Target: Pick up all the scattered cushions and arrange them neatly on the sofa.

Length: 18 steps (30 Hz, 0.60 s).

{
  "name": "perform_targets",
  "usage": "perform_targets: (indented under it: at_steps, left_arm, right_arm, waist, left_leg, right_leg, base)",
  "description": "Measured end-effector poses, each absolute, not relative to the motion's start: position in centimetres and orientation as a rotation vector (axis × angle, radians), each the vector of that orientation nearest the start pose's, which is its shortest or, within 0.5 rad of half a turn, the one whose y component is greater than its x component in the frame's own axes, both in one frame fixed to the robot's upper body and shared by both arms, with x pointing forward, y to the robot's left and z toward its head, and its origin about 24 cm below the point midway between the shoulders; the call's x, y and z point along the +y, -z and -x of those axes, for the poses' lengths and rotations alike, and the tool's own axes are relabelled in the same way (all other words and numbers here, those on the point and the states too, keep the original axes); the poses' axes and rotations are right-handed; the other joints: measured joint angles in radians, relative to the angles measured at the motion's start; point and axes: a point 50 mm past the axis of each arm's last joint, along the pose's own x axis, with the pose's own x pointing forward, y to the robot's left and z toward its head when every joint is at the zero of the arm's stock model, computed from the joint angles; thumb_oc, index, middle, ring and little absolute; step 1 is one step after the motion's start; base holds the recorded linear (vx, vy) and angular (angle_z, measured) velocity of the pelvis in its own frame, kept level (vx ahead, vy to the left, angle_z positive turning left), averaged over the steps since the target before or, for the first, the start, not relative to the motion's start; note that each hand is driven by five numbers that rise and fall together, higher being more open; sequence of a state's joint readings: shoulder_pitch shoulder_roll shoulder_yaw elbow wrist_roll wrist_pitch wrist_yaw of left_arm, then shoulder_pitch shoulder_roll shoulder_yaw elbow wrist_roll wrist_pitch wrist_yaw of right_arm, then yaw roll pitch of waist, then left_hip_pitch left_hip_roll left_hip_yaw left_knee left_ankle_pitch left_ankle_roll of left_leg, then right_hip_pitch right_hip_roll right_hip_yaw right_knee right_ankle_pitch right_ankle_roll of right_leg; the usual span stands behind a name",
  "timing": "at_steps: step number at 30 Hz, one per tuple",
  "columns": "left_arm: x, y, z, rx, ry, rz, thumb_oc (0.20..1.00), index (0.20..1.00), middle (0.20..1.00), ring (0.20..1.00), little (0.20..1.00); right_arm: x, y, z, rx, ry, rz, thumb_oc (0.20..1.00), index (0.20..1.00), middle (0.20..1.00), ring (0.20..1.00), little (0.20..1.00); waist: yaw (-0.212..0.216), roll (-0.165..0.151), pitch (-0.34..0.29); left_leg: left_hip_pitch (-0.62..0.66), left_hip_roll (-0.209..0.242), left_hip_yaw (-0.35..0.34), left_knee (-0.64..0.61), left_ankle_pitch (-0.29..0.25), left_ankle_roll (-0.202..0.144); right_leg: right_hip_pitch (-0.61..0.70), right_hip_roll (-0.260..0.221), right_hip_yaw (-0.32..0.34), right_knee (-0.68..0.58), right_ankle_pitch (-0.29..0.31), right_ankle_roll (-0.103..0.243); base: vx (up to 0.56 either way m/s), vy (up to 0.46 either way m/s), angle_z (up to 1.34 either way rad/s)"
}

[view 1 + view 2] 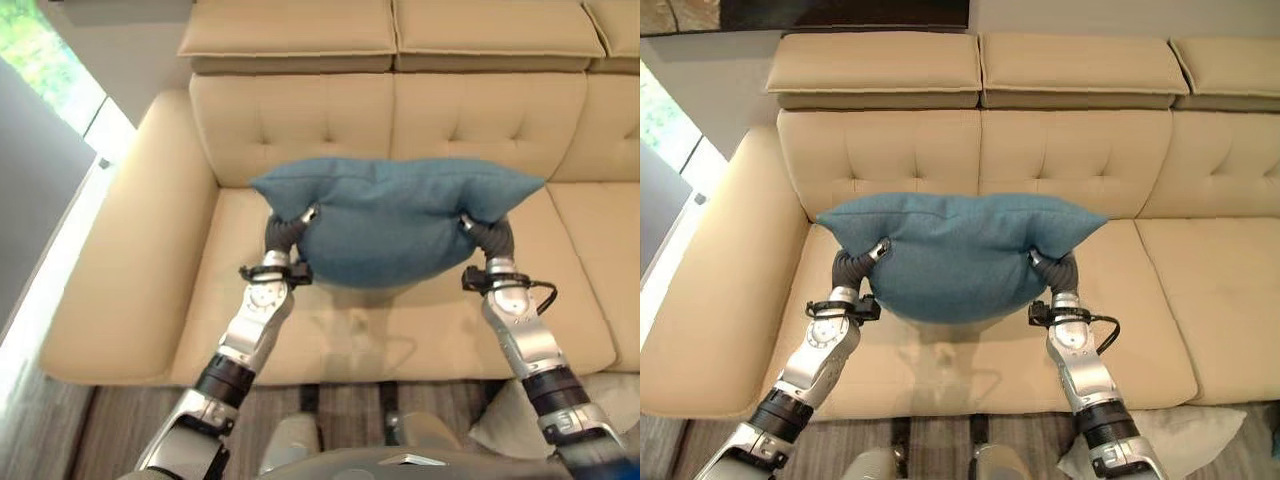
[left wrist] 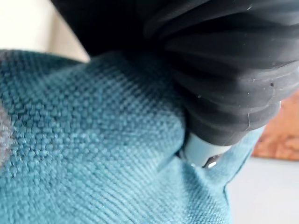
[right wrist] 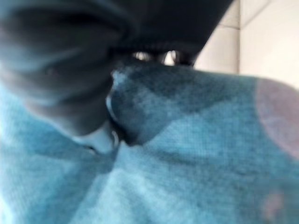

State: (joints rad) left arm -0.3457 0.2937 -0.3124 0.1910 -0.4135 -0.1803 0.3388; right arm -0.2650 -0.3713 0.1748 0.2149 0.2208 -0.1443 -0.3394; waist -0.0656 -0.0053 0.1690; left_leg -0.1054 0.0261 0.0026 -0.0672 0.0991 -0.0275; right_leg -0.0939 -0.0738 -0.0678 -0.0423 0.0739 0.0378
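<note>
A blue cushion (image 1: 390, 225) hangs in the air above the left seat of the beige sofa (image 1: 330, 345), just in front of its backrest. My left hand (image 1: 285, 232) grips the cushion's left side and my right hand (image 1: 492, 238) grips its right side, with both corners sticking out past them. In the left wrist view the thumb (image 2: 201, 154) digs into the blue weave (image 2: 93, 140). The right wrist view shows the right hand's thumb (image 3: 100, 137) pressed into a crease of the cloth (image 3: 187, 154). The fingers lie behind the cushion.
The sofa's wide left armrest (image 1: 130, 250) runs beside the seat, and more seat continues to the right (image 1: 1200, 290). A pale cushion (image 1: 1180, 435) lies on the wooden floor at the sofa's foot, lower right. A bright window (image 1: 50, 60) is at the far left.
</note>
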Motion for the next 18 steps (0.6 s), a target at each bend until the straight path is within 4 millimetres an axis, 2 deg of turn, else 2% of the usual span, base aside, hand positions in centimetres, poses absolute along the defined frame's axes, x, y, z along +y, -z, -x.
perform_targets:
  at_steps: [3, 6, 11, 15, 18]
  left_arm:
    - [14.3, -11.3, -31.8, -0.265, -0.041, 0.088, 0.200, 0.200, 0.200, 0.200, 0.200]
    - [15.0, -12.8, -32.6, -0.310, -0.083, 0.077, 0.200, 0.200, 0.200, 0.200, 0.200]
    - [15.7, -14.4, -34.1, -0.343, -0.128, 0.048, 0.200, 0.200, 0.200, 0.200, 0.200]
    - [15.2, -18.2, -36.7, -0.405, -0.159, 0.021, 0.200, 0.200, 0.200, 0.200, 0.200]
    - [15.0, -18.9, -37.5, -0.411, -0.164, 0.007, 0.200, 0.200, 0.200, 0.200, 0.200]
  right_arm:
    - [-18.1, -10.1, -31.4, -0.244, 0.156, 0.144, 0.200, 0.200, 0.200, 0.200, 0.200]
    - [-17.2, -11.5, -32.4, -0.281, 0.143, 0.143, 0.200, 0.200, 0.200, 0.200, 0.200]
    - [-16.2, -12.9, -34.0, -0.306, 0.139, 0.168, 0.200, 0.200, 0.200, 0.200, 0.200]
    - [-16.1, -17.0, -36.1, -0.403, 0.177, 0.217, 0.200, 0.200, 0.200, 0.200, 0.200]
    - [-16.3, -18.5, -36.9, -0.426, 0.210, 0.238, 0.200, 0.200, 0.200, 0.200, 0.200]
  waist:
    - [0.006, -0.001, 0.000]
    - [0.024, -0.003, 0.000]
    - [0.030, -0.004, 0.000]
    - [0.024, -0.004, 0.000]
    - [0.014, -0.003, 0.001]
  left_leg:
    - [-0.001, -0.036, 0.020, -0.016, 0.004, 0.005]
    - [-0.005, -0.048, 0.031, -0.022, 0.004, 0.007]
    - [-0.026, -0.040, 0.036, -0.022, 0.006, 0.011]
    - [-0.118, -0.028, 0.045, -0.018, 0.031, 0.015]
    - [-0.160, -0.022, 0.049, -0.019, 0.036, 0.014]
  right_leg:
    - [0.001, -0.034, 0.001, -0.034, 0.020, 0.031]
    - [0.001, -0.046, 0.002, -0.049, 0.025, 0.041]
    - [-0.023, -0.037, 0.004, -0.049, 0.029, 0.043]
    - [-0.122, -0.027, 0.021, -0.048, 0.058, 0.042]
    - [-0.169, -0.020, 0.027, -0.048, 0.065, 0.042]
  base:
    - [0.02, 0.070, -0.08]
    - [0.00, 0.013, 0.00]
    - [-0.02, 0.003, -0.04]
    - [-0.05, -0.003, -0.13]
    - [-0.01, -0.009, -0.08]
